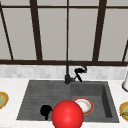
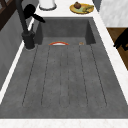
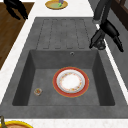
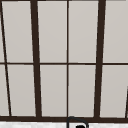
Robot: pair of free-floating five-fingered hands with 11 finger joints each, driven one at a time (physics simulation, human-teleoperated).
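Observation:
My right hand [image 1: 80,72] hangs at the black faucet [image 1: 67,75], just under the spout's end, fingers spread and pointing down. From the sides this hand [image 3: 106,31] [image 2: 31,11] sits against the faucet post [image 2: 23,25] above the handle, gripping nothing I can make out. My left hand [image 1: 45,111] floats in front of the counter's front edge, over the wooden floor [image 3: 15,8] [image 2: 122,39], fingers hanging relaxed and holding nothing. A large red ball [image 1: 67,115] sits low in the front view, beside the left hand.
A red-rimmed white plate [image 3: 71,82] [image 1: 85,105] lies in the right basin near a small drain plug [image 3: 38,91]. The ribbed drainboard [image 2: 65,75] lies to the left. Yellow food plates [image 1: 2,100] [image 1: 124,110] flank the sink; a white jar [image 2: 47,3] stands at the right.

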